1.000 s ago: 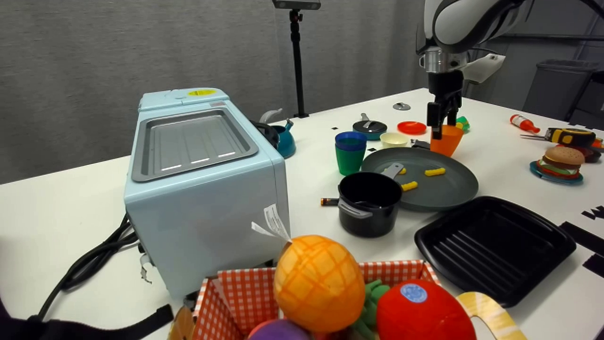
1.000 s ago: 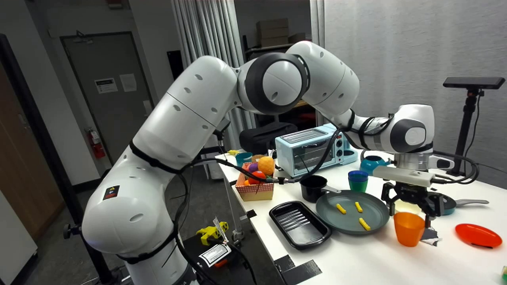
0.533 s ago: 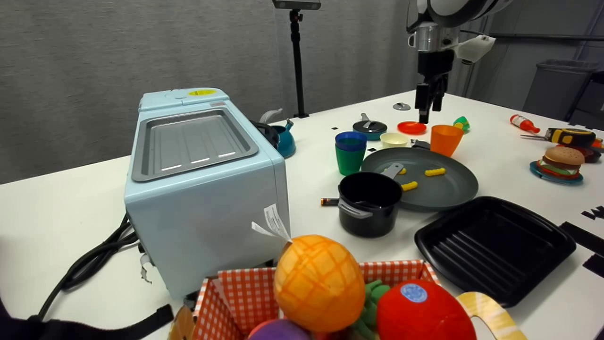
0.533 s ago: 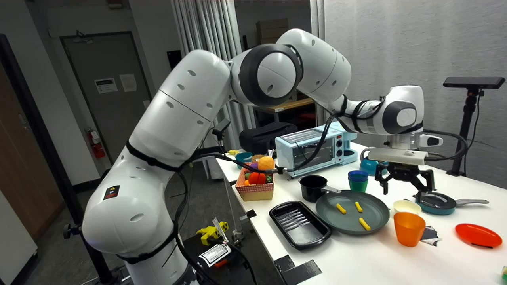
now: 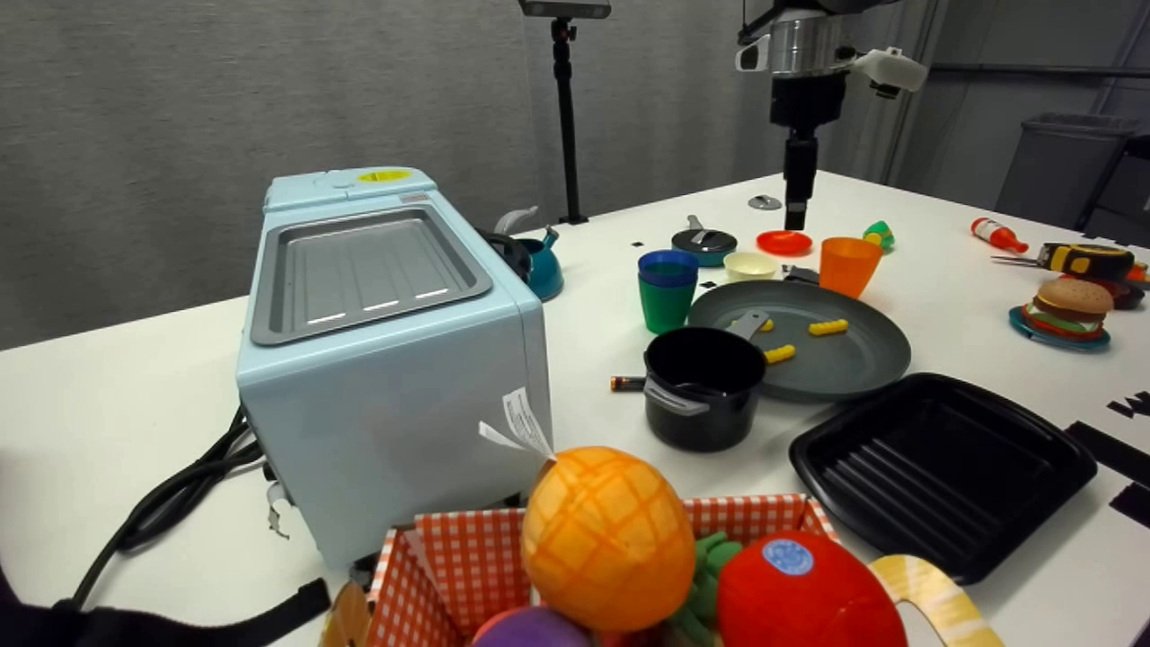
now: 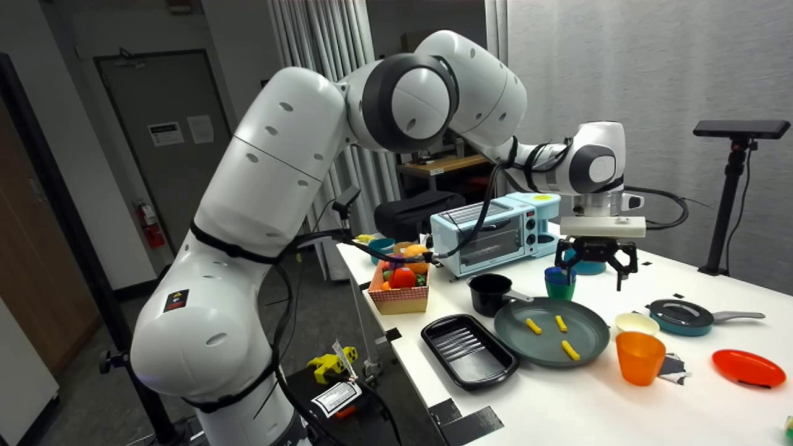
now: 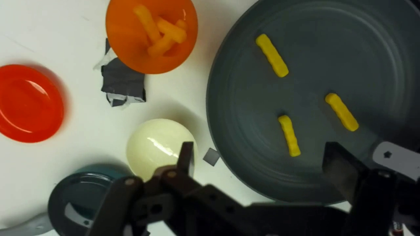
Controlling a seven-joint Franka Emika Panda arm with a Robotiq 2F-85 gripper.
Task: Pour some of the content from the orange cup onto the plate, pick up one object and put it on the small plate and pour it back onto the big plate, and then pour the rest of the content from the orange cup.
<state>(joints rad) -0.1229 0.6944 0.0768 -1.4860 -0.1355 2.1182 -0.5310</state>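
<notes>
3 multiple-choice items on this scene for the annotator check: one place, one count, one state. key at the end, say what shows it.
1. Where is the orange cup relative to the big plate?
A) On it
B) Beside it, on the table
C) Underneath it

2. How many yellow sticks lie on the big plate?
A) One
B) Six
C) Three

3. What state is the end effector in?
A) Open, holding nothing
B) Shut on the orange cup
C) Shut, empty

Key:
1 B: the wrist view shows a strip of bare table between orange cup and big plate.
2 C: three lie apart from one another there in the wrist view.
3 A: its fingers stand wide apart, gripping nothing.
</notes>
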